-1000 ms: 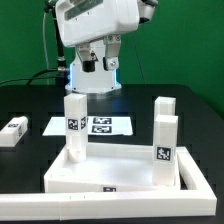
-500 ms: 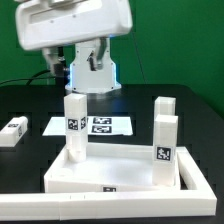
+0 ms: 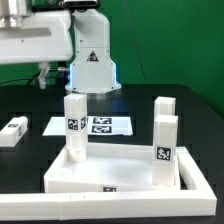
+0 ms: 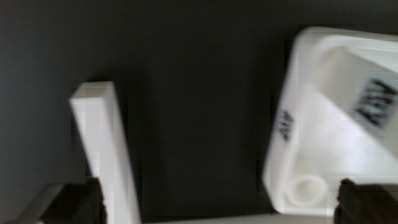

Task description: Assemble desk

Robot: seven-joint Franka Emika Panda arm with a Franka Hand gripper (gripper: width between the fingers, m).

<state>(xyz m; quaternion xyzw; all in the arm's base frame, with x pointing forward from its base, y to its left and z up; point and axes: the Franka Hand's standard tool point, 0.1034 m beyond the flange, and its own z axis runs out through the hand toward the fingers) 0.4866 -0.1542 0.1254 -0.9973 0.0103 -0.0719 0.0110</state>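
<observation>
The white desk panel lies at the front of the table with three white tagged legs standing in it: one on the exterior view's left and two on its right. A fourth tagged leg lies loose on the table at the far left. My gripper's white housing hangs high at the upper left, well above everything. In the wrist view my gripper is open and empty. The panel's corner with an empty round socket shows beside it.
The marker board lies flat behind the panel. The robot base stands at the back. A white rail runs around the panel's front and right. A narrow white bar shows in the wrist view; I cannot tell what it is.
The gripper housing has swept from above the table's back middle to the exterior view's upper left. The panel and the legs have not moved.
</observation>
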